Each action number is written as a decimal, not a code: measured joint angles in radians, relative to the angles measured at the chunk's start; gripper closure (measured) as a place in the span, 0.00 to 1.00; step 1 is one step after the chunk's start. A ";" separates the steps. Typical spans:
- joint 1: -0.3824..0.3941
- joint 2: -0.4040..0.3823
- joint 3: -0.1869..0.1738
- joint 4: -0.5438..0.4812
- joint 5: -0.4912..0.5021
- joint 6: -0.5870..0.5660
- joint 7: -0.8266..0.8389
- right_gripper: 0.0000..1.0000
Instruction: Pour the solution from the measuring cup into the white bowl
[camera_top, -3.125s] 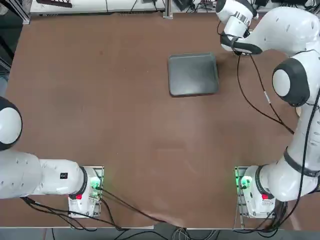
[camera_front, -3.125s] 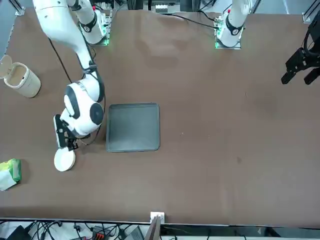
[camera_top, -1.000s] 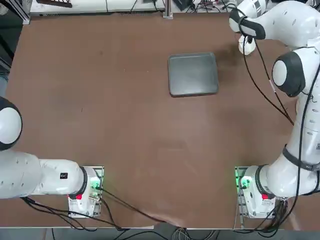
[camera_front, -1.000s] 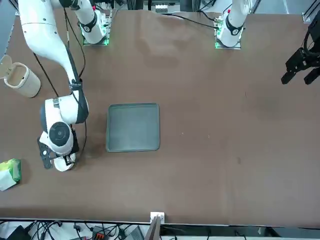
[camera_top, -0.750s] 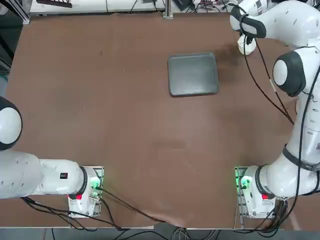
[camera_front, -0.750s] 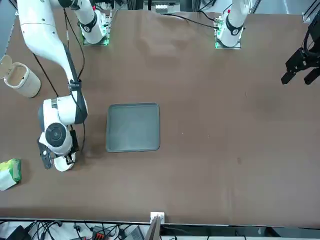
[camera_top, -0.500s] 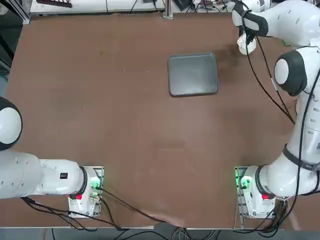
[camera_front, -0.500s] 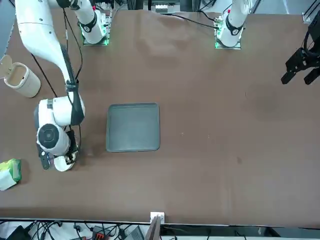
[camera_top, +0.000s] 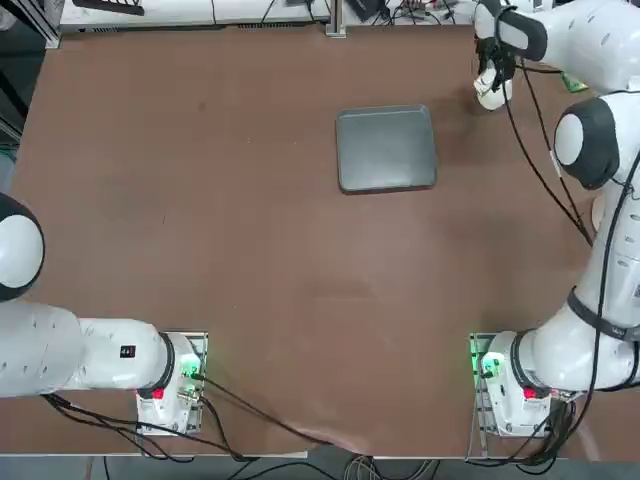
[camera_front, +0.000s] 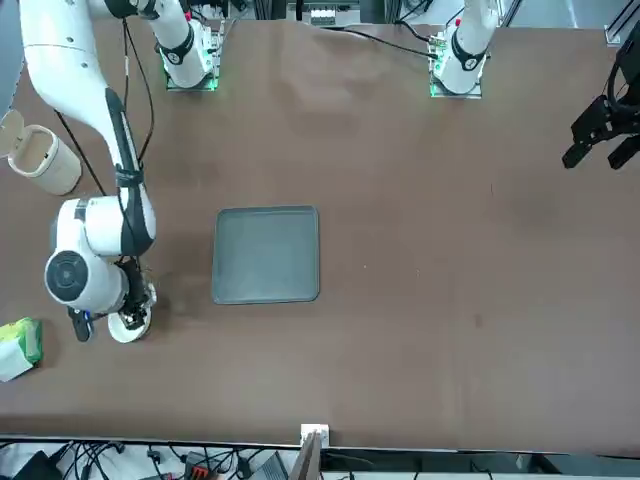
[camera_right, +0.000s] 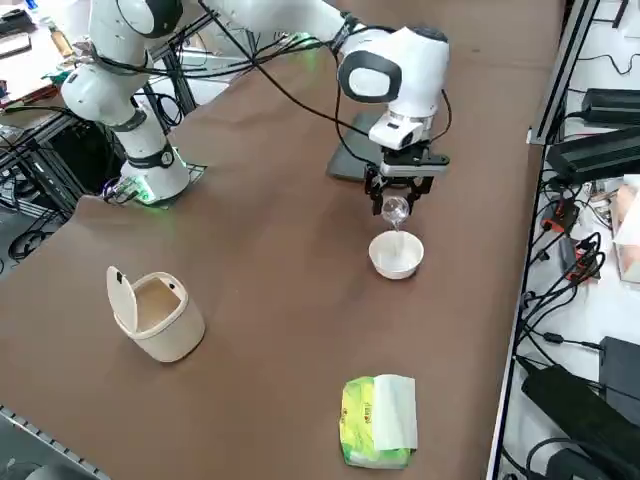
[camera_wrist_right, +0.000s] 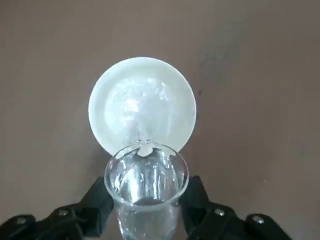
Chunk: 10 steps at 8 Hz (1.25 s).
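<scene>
Cup tilted further, one tool (camera_wrist_right: 146, 207) gripping one measuring cup (camera_wrist_right: 146, 182)

Reaching out with the right arm (camera_right: 300, 16) and pouring from just above the white bowl (camera_wrist_right: 142, 100).
Bent at the elbow, on the base side of the bowl; turned at the wrist (camera_front: 88, 275), above the table and slightly to the robot's right of the bowl; gripping the measuring cup (camera_wrist_right: 147, 222) between both fingers of the right gripper (camera_wrist_right: 146, 202), close over the bowl.
</scene>
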 joint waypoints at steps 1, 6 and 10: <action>-0.018 0.000 0.000 0.001 0.056 -0.010 -0.048 0.26; -0.134 -0.001 -0.001 0.021 0.371 -0.073 -0.278 0.26; -0.211 0.000 0.000 0.020 0.552 -0.086 -0.416 0.26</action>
